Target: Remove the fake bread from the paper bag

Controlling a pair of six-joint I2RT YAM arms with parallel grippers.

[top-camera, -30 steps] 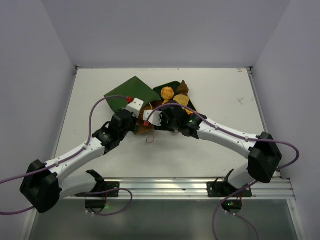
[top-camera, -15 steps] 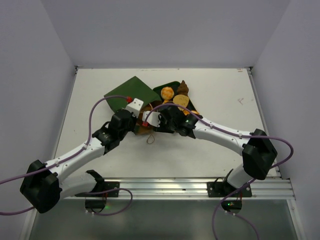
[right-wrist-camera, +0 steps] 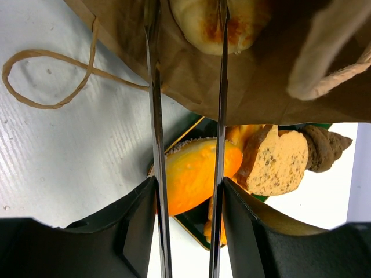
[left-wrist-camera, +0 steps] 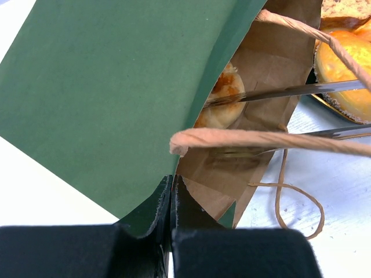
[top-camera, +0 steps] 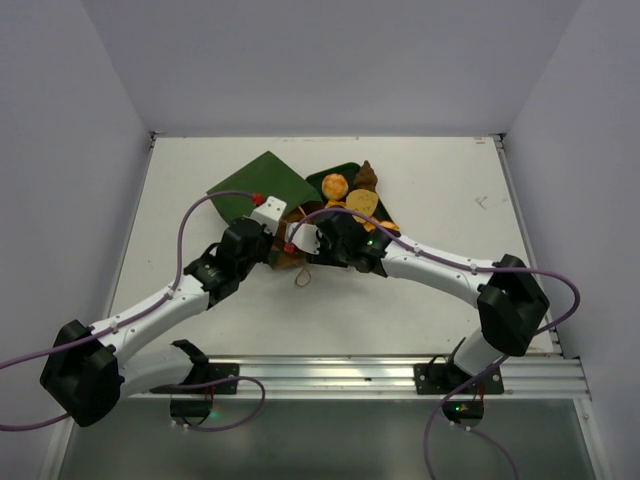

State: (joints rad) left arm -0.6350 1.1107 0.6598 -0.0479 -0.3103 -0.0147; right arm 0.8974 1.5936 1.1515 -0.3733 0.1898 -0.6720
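Note:
The paper bag (top-camera: 262,185) lies on its side, dark green outside and brown inside (left-wrist-camera: 272,63). My left gripper (left-wrist-camera: 173,191) is shut on the near edge of its mouth. The long thin metal fingers (right-wrist-camera: 153,116) of my right gripper (right-wrist-camera: 185,11) reach into the mouth and stand open. A golden bun of fake bread (left-wrist-camera: 223,101) lies inside at their tips; one blade crosses in front of it (right-wrist-camera: 203,26). More fake bread lies outside the bag: an orange bun (right-wrist-camera: 191,174), a seeded slice (right-wrist-camera: 278,162) and a dark brown pointed piece (top-camera: 367,175).
A flat dark green tray (top-camera: 318,180) with a tan rim holds the pieces outside the bag, right behind my right wrist. A tan cord handle (left-wrist-camera: 261,139) spans the bag's mouth, and another loops on the white table (right-wrist-camera: 40,81). Walls close in the table's far and side edges.
My right arm has lowered a little, pushing its blades further into the bag's mouth, and the blades have spread slightly. My left gripper has kept its hold in place.

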